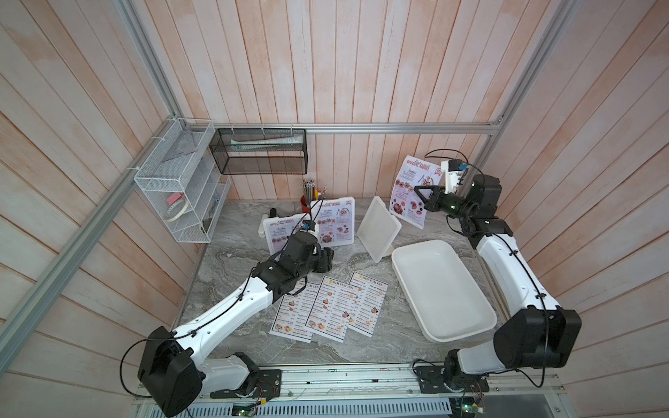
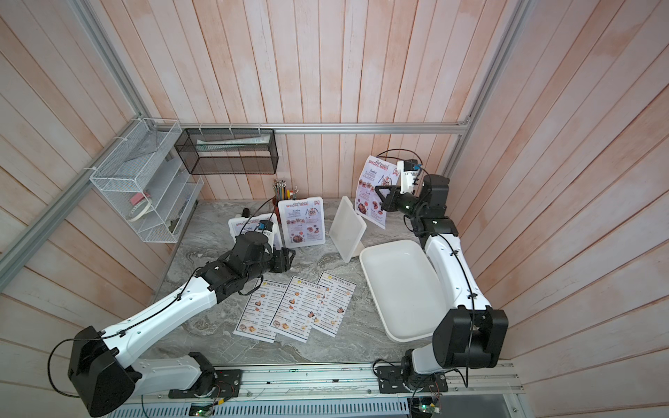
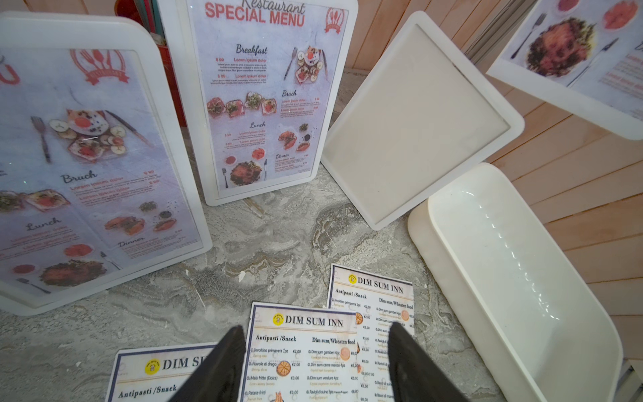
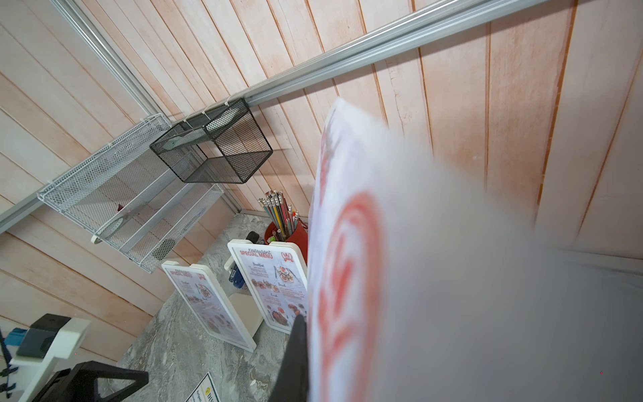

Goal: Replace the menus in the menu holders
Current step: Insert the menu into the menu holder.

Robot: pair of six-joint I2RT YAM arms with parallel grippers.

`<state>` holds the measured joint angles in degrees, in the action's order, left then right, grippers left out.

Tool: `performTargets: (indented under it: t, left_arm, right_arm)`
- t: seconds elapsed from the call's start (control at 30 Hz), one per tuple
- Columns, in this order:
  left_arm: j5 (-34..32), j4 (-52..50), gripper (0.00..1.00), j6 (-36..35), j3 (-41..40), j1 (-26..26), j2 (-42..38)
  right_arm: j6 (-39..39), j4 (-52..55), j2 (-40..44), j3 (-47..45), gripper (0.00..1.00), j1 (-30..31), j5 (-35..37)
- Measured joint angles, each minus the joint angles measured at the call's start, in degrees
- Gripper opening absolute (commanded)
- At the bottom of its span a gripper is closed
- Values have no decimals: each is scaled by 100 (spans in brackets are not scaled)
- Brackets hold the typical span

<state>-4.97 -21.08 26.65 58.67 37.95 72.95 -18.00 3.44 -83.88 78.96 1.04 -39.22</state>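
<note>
**A:** Where are the menus?

**B:** Three white DIM SUM INN sheets point(image 1: 327, 307) lie flat on the grey bench point(image 1: 246, 260). They are side by side near the front middle, with their edges overlapping. Two lilac SPECIAL MENU sheets point(image 3: 264, 115) sit inside holders. The third SPECIAL MENU sheet point(image 1: 405, 181) is in the air over the far right corner, hanging nearly upright.

**A:** What has hold of it?

**B:** The right fingers point(image 1: 418, 190) are pinched closed on it partway down. In the right wrist view the sheet is a blur filling the lower right of the picture.

**A:** And the holders?

**B:** All three stand in a row towards the back. The left holder point(image 3: 69, 33) and the middle holder point(image 3: 193, 104) face forward, each with a lilac sheet inside. The right holder point(image 3: 417, 118) is empty and turned at an angle. Its lower corner is just beside the white tray point(image 1: 441, 289), but I cannot tell whether they touch.

**A:** The other arm?

**B:** The left fingers point(image 2: 289, 255) hover in front of the middle holder, above the top edges of the DIM SUM INN sheets. They are spread wide with nothing between them.

**A:** Anything else?

**B:** A red cup of pencils point(image 1: 307, 202) stands behind the middle holder. On the walls hang a white wire basket point(image 1: 173, 188) and a black wire basket point(image 1: 260, 152).
</note>
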Motion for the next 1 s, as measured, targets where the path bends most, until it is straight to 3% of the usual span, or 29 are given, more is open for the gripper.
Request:
performTargets:
  t: [1.0]
  left_arm:
    - [2,4,67,63,-192,7,-96]
  right_arm:
    - [-44,-15,-2,-70,0,-7,35]
